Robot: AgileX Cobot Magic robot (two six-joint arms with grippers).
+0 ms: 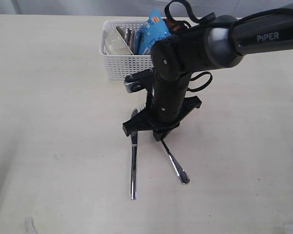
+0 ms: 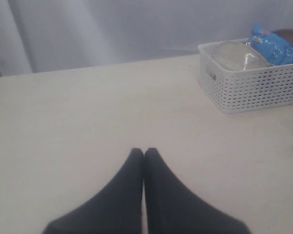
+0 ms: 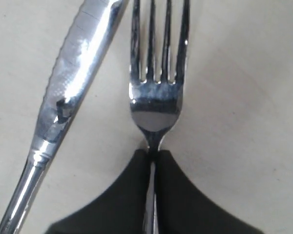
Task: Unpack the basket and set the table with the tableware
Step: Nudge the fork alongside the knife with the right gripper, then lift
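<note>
- The basket [image 1: 122,68] stands on the table [image 1: 49,122], at the far side in the exterior view
- In the basket, the bowl [image 1: 115,45] sits at the right end, with the snack packet [image 1: 154,31] to its left
- The knife [image 1: 134,165] and fork [image 1: 178,168] lie on the table before the basket, knife left and fork right; blade tip and tines near together, handles spread apart
- The right tool [image 3: 151,156] stands over the fork, jaws either side of its neck
- The left tool [image 2: 143,153] is over bare table, well apart from the basket

Exterior view high over the table [image 1: 49,122], left wrist low, sharing basket [image 2: 249,90], right wrist close above fork [image 3: 155,105]
</note>
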